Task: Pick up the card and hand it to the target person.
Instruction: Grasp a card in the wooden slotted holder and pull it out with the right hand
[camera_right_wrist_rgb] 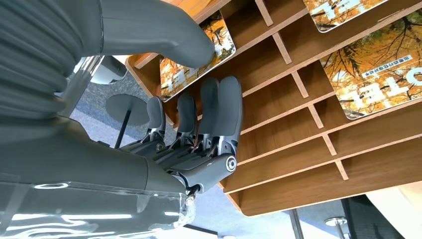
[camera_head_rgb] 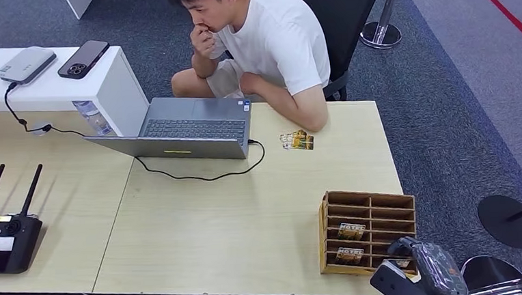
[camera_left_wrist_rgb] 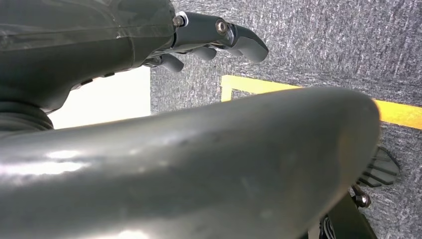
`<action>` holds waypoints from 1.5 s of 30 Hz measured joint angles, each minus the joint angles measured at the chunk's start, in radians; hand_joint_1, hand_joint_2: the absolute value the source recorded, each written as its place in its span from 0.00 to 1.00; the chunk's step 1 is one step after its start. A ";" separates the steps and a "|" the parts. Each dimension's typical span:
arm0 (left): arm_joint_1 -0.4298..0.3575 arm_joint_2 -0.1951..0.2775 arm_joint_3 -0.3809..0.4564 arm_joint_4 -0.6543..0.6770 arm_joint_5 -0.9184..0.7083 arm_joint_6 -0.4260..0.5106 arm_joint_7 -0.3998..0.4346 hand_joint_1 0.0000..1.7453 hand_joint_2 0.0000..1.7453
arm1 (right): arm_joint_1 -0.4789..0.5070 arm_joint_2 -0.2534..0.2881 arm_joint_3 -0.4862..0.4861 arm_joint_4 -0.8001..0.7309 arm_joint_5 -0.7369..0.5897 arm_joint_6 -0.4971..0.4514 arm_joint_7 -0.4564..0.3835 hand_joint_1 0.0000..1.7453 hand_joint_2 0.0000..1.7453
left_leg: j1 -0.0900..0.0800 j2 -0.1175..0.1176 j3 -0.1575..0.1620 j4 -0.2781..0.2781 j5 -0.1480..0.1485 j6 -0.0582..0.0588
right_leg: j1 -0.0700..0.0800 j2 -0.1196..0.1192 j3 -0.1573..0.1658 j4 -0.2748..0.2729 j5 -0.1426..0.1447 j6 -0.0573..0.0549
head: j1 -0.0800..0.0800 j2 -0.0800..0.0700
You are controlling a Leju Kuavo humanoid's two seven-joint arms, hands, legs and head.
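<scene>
the right hand (camera_right_wrist_rgb: 199,124) is at the near corner of the wooden card rack (camera_head_rgb: 368,202) on the counter (camera_head_rgb: 235,224), thumb over the face of a card (camera_right_wrist_rgb: 196,59) in the nearest slot, fingers still open. the card looks thin, light, stiff and glossy, likely slippery, so take it by its free edge. three cards sit in the rack; a few more cards (camera_head_rgb: 297,140) lie by the seated person (camera_head_rgb: 272,37). the left hand (camera_left_wrist_rgb: 209,40) hangs over the floor, fingers loosely curled, holding nothing.

You have autumn-leaf cards lettered "HOTEL" standing in the slots of the wooden rack (camera_head_rgb: 366,209) at your table's near right corner; the nearest card (camera_right_wrist_rgb: 196,55) leans in a slot. The seated person (camera_head_rgb: 265,38) is across the table.
</scene>
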 joint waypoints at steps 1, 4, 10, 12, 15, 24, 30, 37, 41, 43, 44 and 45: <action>0.000 0.000 0.000 0.000 0.000 0.000 0.000 0.00 0.00 | 0.000 0.000 0.000 0.000 0.000 0.000 0.000 0.61 1.00 | 0.000 0.000 0.000 0.000 0.000 0.000 | 0.000 0.000 0.000 0.000 0.000 0.000 | 0.000 0.000; 0.000 0.000 0.000 0.000 0.000 0.000 0.000 0.00 0.00 | 0.000 0.000 0.001 0.000 0.000 0.000 0.000 0.61 1.00 | 0.000 0.000 0.000 0.000 0.000 0.000 | 0.000 0.000 0.000 0.000 0.000 0.000 | 0.000 0.000; 0.000 0.000 0.000 0.000 0.000 0.000 -0.001 0.00 0.00 | 0.000 0.000 0.001 0.000 -0.002 -0.001 0.000 0.61 1.00 | 0.000 0.000 0.000 0.000 0.000 0.000 | 0.000 0.000 0.000 0.000 0.000 0.000 | 0.000 0.000; 0.000 0.000 0.000 0.000 0.000 0.000 -0.001 0.00 0.00 | 0.000 0.000 0.001 0.000 -0.002 -0.002 0.000 0.61 1.00 | 0.000 0.000 0.000 0.000 0.000 0.000 | 0.000 0.000 0.000 0.000 0.000 0.000 | 0.000 0.000; 0.000 0.000 0.000 0.000 0.000 0.000 -0.001 0.00 0.00 | 0.000 -0.001 0.002 0.000 -0.001 -0.005 0.001 0.62 1.00 | 0.000 0.000 0.000 0.000 0.000 0.000 | 0.000 0.000 0.000 0.000 0.000 0.000 | 0.000 0.000; 0.000 0.000 0.000 0.000 0.000 0.000 -0.001 0.00 0.00 | 0.000 -0.002 0.002 0.000 0.009 -0.012 0.004 0.64 1.00 | 0.000 0.000 0.000 0.000 0.000 0.000 | 0.000 0.000 0.000 0.000 0.000 0.000 | 0.000 0.000; 0.000 0.000 0.000 0.000 0.000 0.000 -0.001 0.00 0.00 | 0.000 -0.002 0.003 0.000 0.018 -0.012 0.005 0.63 1.00 | 0.000 0.000 0.000 0.000 0.000 0.000 | 0.000 0.000 0.000 0.000 0.000 0.000 | 0.000 0.000; 0.000 0.000 0.000 0.000 0.000 0.001 -0.001 0.00 0.00 | -0.001 -0.004 0.012 0.000 0.024 -0.012 0.012 0.63 1.00 | 0.000 0.000 0.000 0.000 0.000 0.000 | 0.000 0.000 0.000 0.000 0.000 0.000 | 0.000 0.000; 0.000 0.000 0.000 0.000 0.000 0.002 0.000 0.00 0.00 | -0.001 -0.009 0.018 0.000 0.025 -0.012 0.012 0.63 1.00 | 0.000 0.000 0.000 0.000 0.000 0.000 | 0.000 0.000 0.000 0.000 0.000 0.000 | 0.000 0.000; 0.000 0.000 0.000 0.000 0.000 0.003 -0.001 0.00 0.00 | -0.001 -0.012 0.020 0.000 0.026 -0.012 0.013 0.64 1.00 | 0.000 0.000 0.000 0.000 0.000 0.000 | 0.000 0.000 0.000 0.000 0.000 0.000 | 0.000 0.000; 0.000 0.000 0.000 0.000 0.000 0.003 -0.001 0.00 0.00 | -0.001 -0.013 0.021 0.000 0.027 -0.012 0.013 0.65 1.00 | 0.000 0.000 0.000 0.000 0.000 0.000 | 0.000 0.000 0.000 0.000 0.000 0.000 | 0.000 0.000; 0.000 0.000 0.000 0.000 0.000 0.003 -0.001 0.00 0.00 | -0.001 -0.013 0.022 0.000 0.027 -0.012 0.014 0.67 1.00 | 0.000 0.000 0.000 0.000 0.000 0.000 | 0.000 0.000 0.000 0.000 0.000 0.000 | 0.000 0.000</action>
